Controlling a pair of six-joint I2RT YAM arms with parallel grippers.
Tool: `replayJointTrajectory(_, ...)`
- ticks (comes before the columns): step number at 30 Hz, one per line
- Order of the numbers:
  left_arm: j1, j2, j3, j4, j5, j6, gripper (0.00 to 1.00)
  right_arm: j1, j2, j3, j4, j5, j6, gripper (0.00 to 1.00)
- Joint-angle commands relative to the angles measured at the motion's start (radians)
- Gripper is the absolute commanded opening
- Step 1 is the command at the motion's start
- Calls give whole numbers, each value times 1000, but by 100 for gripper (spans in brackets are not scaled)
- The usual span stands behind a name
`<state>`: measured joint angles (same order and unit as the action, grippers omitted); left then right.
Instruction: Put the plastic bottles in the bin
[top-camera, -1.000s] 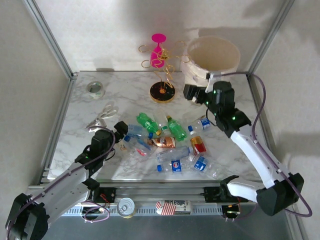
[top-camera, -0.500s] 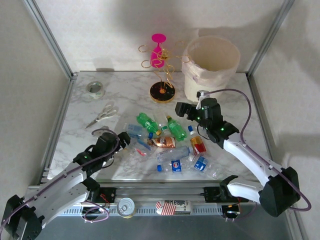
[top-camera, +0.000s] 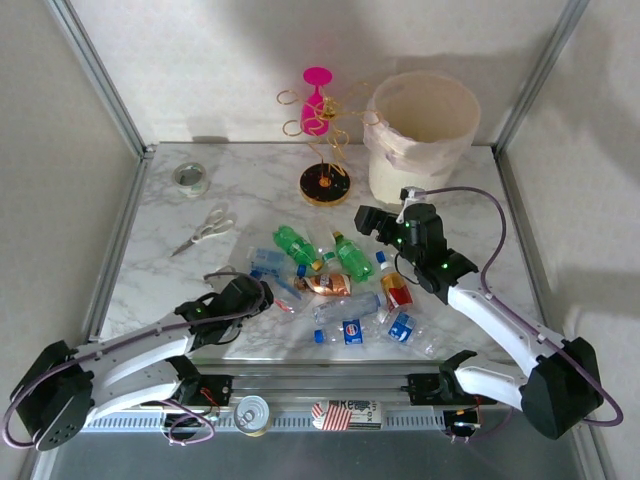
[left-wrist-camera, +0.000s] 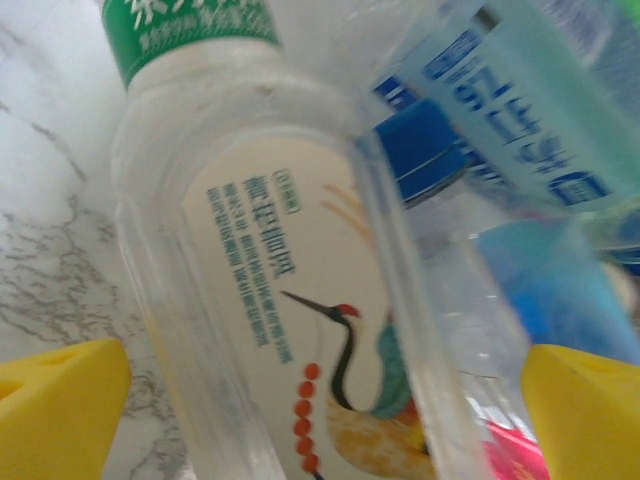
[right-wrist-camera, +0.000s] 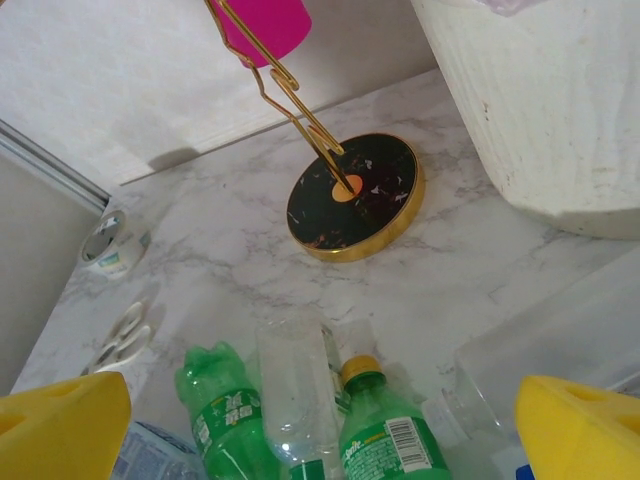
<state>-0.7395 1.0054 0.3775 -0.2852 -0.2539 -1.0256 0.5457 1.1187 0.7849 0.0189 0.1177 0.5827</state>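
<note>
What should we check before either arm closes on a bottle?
1. Left fingers open: ok.
2. Clear plastic bottle with the crane label between them: ok.
3. That bottle alone in the gap: not ok; a blue bottle cap crowds in beside it.
4. Right fingers open: ok.
5. Right target centred: cannot tell; a green plastic Sprite bottle and a clear ribbed bottle both lie ahead between them.
6. Cream-white round bin upright, mouth unblocked: ok.

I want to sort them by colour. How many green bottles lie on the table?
2. Both lie at the far edge of the heap. The first green bottle is on the left in the top view, and the second green bottle is right of it. More may be hidden under the clear bottles.
</note>
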Motion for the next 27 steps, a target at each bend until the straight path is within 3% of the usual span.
replayJointTrajectory(1, -9, 30, -10, -9, -74, -103, 100, -4, -5, -15, 16, 39, 29, 99)
replayJointTrajectory(6, -9, -11, -54, 11, -122, -135, 96, -4, 6, -28, 33, 40, 42, 99)
replayJointTrajectory(14, -8, -79, -92, 43, -164, -131, 83, -4, 39, -29, 47, 9, 51, 99)
replayJointTrajectory(24, -7, -93, -129, 83, -148, -117, 71, -4, 43, -30, 39, -2, 50, 99)
replayJointTrajectory(27, -6, -105, -129, 79, -152, -113, 62, -4, 35, -34, 45, -19, 39, 99)
